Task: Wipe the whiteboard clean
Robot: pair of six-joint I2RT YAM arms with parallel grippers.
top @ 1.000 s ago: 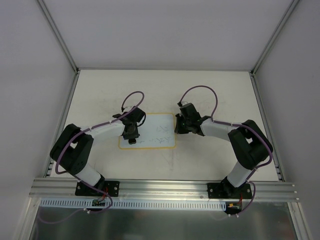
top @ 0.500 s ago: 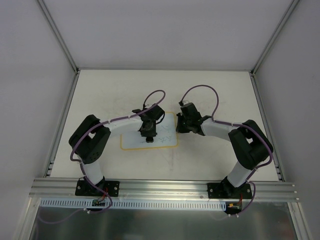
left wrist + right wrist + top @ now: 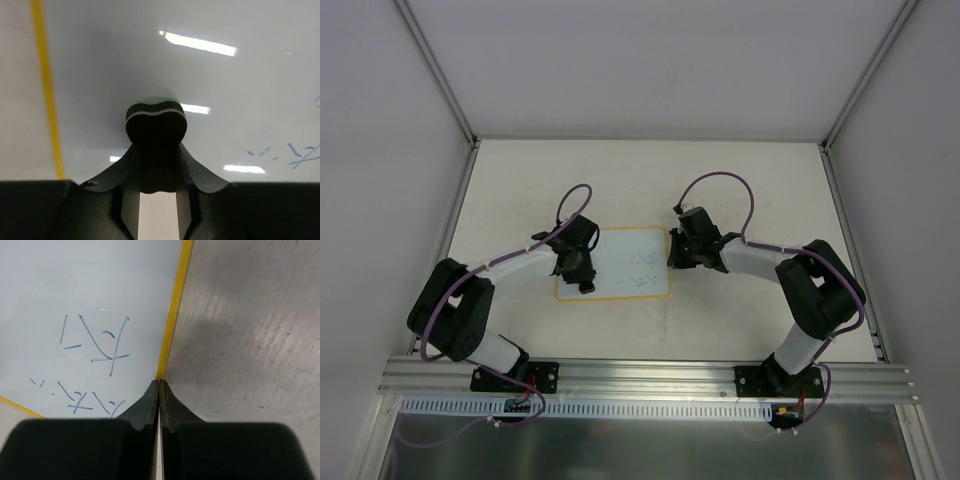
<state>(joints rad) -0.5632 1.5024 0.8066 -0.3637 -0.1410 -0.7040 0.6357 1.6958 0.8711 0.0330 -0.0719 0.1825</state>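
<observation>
The bench [image 3: 520, 180] is a pale, off-white sheet with faint scuffs. Plain white walls [image 3: 650, 70] close it in on three sides, and a ribbed aluminium rail [image 3: 650, 375] runs along its near edge. The whiteboard [image 3: 620, 262] lies flat at the middle of the bench, between the two arms. Its thin yellow border shows on every side.

Blue scribbles [image 3: 642, 272] cover the right half of the whiteboard, while the left half under the left arm looks bare white. The right wrist view shows these marks as two rows of crossed strokes [image 3: 95, 340]. Ceiling lights glint off the board's glossy face. A purple cable [image 3: 720, 180] loops above the right arm, beyond the whiteboard's far right corner, and nothing else sits on the bench beside the board.

The left end effector [image 3: 583, 280] hangs over the whiteboard's left half, near the front edge. Its jaws are clamped on a small dark eraser [image 3: 156, 122] with a pale stripe, whose tip meets the board just right of the left border.

The right end effector [image 3: 673, 258] sits at the whiteboard's right edge. Its fingers are pressed together with nothing between them, and their tips [image 3: 159, 390] touch the yellow border.
</observation>
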